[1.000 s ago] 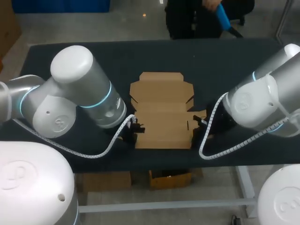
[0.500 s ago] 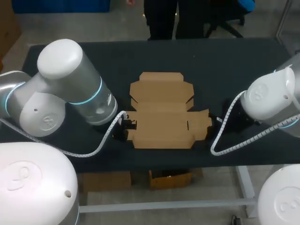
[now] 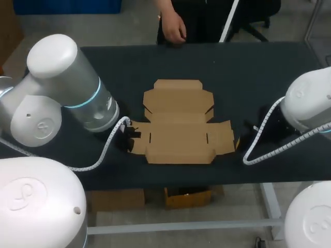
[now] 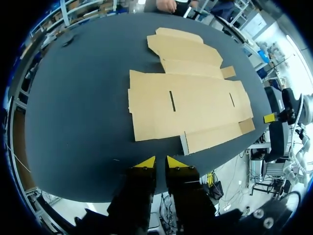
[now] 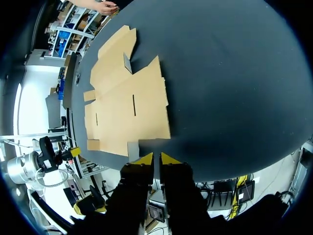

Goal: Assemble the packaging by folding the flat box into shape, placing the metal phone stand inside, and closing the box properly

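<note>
The flat brown cardboard box (image 3: 178, 121) lies unfolded in the middle of the dark table (image 3: 258, 67), with its side flaps spread out. My left gripper (image 3: 129, 137) is just off the box's left flap, apart from it. In the left wrist view the left gripper (image 4: 160, 161) has its yellow tips a narrow gap apart and nothing between them, and the box (image 4: 188, 105) lies ahead. My right gripper (image 3: 243, 135) sits just off the right flap. In the right wrist view the right gripper (image 5: 156, 159) is also slightly open and empty, short of the box (image 5: 127, 105).
A person's hand (image 3: 173, 28) rests at the table's far edge, beyond the box. Bare dark tabletop surrounds the box on all sides. The table's near edge (image 3: 181, 181) runs close below the box and both grippers.
Both arms have drawn outward, away from the box's sides, and the side flaps now lie flat. Both grippers' tips have parted a little. A hand has come to the far edge.
</note>
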Controlling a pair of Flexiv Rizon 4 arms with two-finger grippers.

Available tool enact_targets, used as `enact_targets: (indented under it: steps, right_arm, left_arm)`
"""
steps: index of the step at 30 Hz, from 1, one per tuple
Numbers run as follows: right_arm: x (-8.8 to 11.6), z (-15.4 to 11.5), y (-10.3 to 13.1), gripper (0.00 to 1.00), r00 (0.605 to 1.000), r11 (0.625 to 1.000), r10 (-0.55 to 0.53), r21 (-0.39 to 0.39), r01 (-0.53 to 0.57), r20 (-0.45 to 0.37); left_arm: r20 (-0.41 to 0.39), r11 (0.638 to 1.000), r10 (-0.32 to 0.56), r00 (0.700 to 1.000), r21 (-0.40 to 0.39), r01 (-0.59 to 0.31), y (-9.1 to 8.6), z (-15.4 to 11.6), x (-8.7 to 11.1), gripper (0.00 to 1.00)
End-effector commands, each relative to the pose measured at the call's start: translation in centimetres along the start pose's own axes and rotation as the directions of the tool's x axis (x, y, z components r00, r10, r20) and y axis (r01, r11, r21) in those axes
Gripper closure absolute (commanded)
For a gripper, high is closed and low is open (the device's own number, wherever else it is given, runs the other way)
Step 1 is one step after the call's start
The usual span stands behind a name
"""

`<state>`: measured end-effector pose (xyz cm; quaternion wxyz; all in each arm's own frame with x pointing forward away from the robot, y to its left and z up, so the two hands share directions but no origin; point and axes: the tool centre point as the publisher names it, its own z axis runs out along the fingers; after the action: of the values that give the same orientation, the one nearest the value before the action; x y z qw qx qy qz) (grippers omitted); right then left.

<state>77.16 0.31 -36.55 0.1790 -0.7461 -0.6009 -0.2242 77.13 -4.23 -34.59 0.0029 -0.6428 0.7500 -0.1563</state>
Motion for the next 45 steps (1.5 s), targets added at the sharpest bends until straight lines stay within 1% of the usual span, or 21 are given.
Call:
enact_targets:
  steps: [1, 2, 3, 5, 6, 16, 24, 45]
  right_arm:
    - [-0.7, -1.7, 0.4, 0.60, 0.998, 1.000, 0.003, 0.009, -0.002, -0.065]
    - [-0.8, -1.9, 0.6, 0.54, 0.998, 1.000, 0.004, 0.006, -0.004, -0.068]
    - [-0.9, -2.1, 0.8, 0.44, 0.998, 1.000, 0.008, 0.004, -0.007, -0.070]
    - [-1.1, -2.4, 1.0, 0.08, 0.997, 1.000, 0.010, 0.003, -0.010, -0.072]
    - [-1.2, -2.5, 1.1, 0.00, 0.997, 1.000, 0.010, 0.003, -0.010, -0.073]
    - [-1.9, -4.3, 1.9, 0.00, 0.997, 1.000, 0.016, -0.015, -0.017, -0.079]
    - [-3.0, -5.3, 2.6, 0.00, 0.995, 0.999, 0.040, -0.026, -0.042, -0.092]
    - [-3.0, -5.3, 2.6, 0.00, 0.995, 0.999, 0.040, -0.026, -0.042, -0.092]
  left_arm:
    - [0.004, 1.000, -0.005, 1.000, 0.005, 0.005, 0.0, -1.2, -0.6, 0.42]
    - [0.004, 1.000, -0.007, 1.000, 0.006, 0.007, -0.1, -1.4, -0.7, 0.14]
    - [0.006, 1.000, -0.010, 1.000, 0.007, 0.010, -0.2, -1.5, -0.9, 0.00]
    - [0.008, 1.000, -0.018, 1.000, 0.010, 0.018, -0.4, -1.8, -1.2, 0.00]
    - [0.009, 1.000, -0.020, 1.000, 0.011, 0.020, -0.5, -2.0, -1.3, 0.00]
    - [-0.001, 0.999, -0.046, 0.999, 0.013, 0.046, -0.8, -3.7, -2.6, 0.00]
    - [0.010, 0.993, -0.118, 0.993, -0.018, 0.119, -0.8, -4.4, -3.0, 0.00]
    - [0.010, 0.993, -0.118, 0.993, -0.018, 0.119, -0.8, -4.4, -3.0, 0.00]
